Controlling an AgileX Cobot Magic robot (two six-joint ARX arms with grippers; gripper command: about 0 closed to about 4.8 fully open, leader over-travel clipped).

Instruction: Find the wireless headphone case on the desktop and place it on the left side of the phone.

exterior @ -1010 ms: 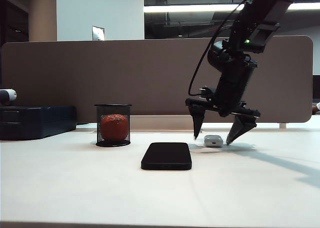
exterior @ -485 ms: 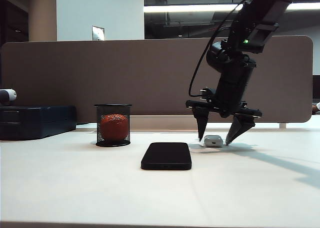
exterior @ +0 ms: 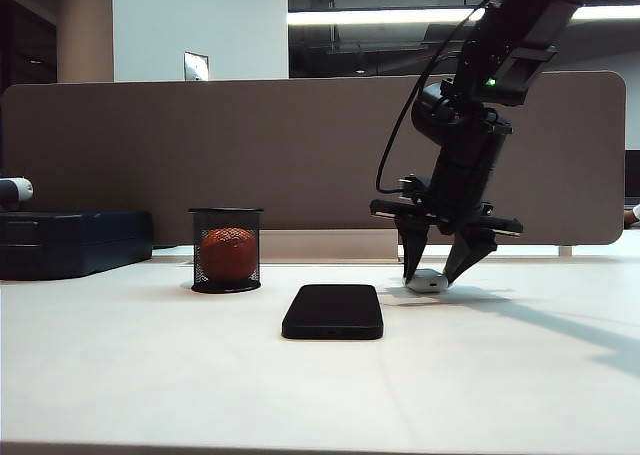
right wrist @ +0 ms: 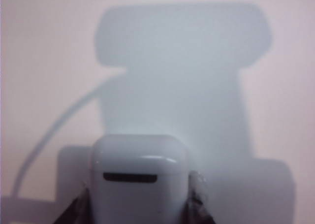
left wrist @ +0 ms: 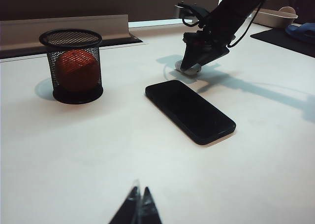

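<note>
One orange ball [exterior: 228,254] fills mesh cup [exterior: 226,249].

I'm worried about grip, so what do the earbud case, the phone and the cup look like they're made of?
Earbud case: glossy white, probably hard plastic, going by the bright highlight on its rounded edge. Phone: black slab with a smooth dark face, likely glass. Cup: black see-through mesh, likely wire.

Bare desktop [exterior: 150,365] left of phone [exterior: 333,311]; mesh cup [exterior: 226,249] behind that gap.
</note>
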